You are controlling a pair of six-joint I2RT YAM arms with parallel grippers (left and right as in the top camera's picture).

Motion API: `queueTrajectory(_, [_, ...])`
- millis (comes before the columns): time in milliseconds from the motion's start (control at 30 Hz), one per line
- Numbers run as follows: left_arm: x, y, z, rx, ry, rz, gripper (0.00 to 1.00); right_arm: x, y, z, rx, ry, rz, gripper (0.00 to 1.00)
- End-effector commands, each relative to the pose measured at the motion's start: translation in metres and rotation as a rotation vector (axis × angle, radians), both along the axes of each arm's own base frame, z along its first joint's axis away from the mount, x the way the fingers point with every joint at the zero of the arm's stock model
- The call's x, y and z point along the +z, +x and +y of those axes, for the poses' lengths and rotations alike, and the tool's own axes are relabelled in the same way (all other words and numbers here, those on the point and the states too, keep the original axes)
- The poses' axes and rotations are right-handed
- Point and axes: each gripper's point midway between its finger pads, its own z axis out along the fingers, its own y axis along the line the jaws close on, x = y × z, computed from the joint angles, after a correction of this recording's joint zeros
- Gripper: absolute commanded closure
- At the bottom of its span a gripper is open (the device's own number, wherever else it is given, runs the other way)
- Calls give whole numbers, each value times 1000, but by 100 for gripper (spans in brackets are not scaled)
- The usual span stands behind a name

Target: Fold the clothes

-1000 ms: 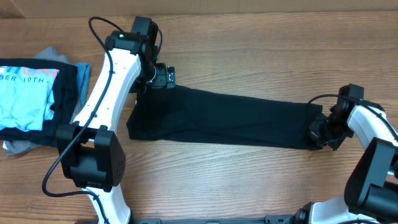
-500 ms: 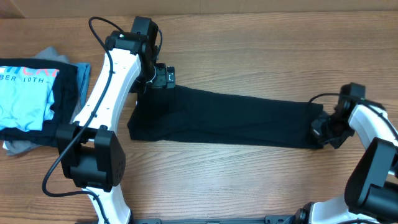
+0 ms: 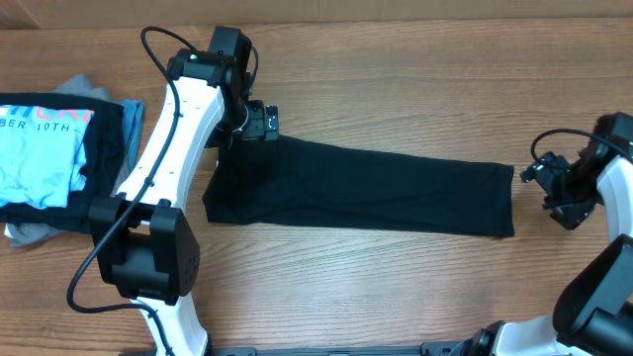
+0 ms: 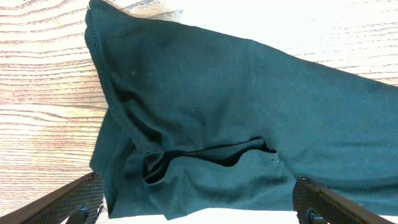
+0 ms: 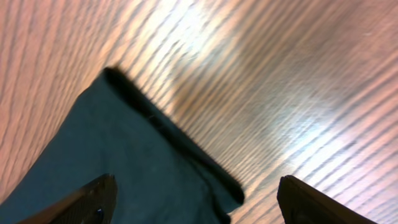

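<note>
**Overhead: black garment drawn out long, both tools spread at its ends**

Overhead, the wooden bench (image 3: pixel 396 89) carries one plain black soft-fabric garment (image 3: pixel 366 188), laid as a long narrow band across the middle, wider at its left end and tapering slightly to the right. It looks already doubled lengthwise, and lying straight and flat like this probably sets it up for an end-over-end fold.

At the bench's far left, well apart from the band, sits a small pile: a light blue T-shirt with white lettering (image 3: pixel 40 148) on top, and a grey garment (image 3: pixel 84 87) showing at its edges. It is likely a holding spot kept out of the working area.

The white left arm reaches over the band's upper left corner, with the left tool (image 3: pixel 259 121) above that corner. Its wrist camera shows the two fingers spread wide at either side and nothing pinched. Below them the cloth is rumpled around a hemmed opening (image 4: pixel 211 155); whether that is a sleeve or the neck I cannot tell.

The right tool (image 3: pixel 556 193) sits just beside the band's right end, clear of it. Its fingers are spread and empty, with the garment's folded corner in its own view. Both tools seem placed to take the ends.
</note>
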Motion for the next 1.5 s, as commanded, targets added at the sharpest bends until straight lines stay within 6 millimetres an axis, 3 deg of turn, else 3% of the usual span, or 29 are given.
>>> queueTrajectory(0, [-1,2,-1,-3,-9,2,0,0,-5,-4,-18,-17,2,13])
queueTrajectory(100, [-1,2,-1,-3,-9,2,0,-9,-12,0,-8,-5,24,14])
queueTrajectory(200, [-1,2,-1,-3,-9,2,0,-22,-26,15,0,56,64,24])
queueTrajectory(567, [-1,2,-1,-3,-9,2,0,-62,-56,49,30,178,97,22])
queueTrajectory(767, [-1,2,-1,-3,-9,2,0,-73,-54,54,50,193,56,16])
queueTrajectory(900, [-1,2,-1,-3,-10,1,0,-73,-38,68,108,264,-58,16])
queueTrajectory(1000, [-1,2,-1,-3,-9,2,0,-69,-26,74,137,302,-126,23])
queueTrajectory(1167, [-1,2,-1,-3,-9,2,0,-69,-27,74,136,302,-120,46])
queueTrajectory(1333, [-1,2,-1,-3,-9,2,0,-72,-31,70,132,275,-94,55])
queueTrajectory(1467, [-1,2,-1,-3,-10,1,0,-74,-35,65,129,243,-71,67])
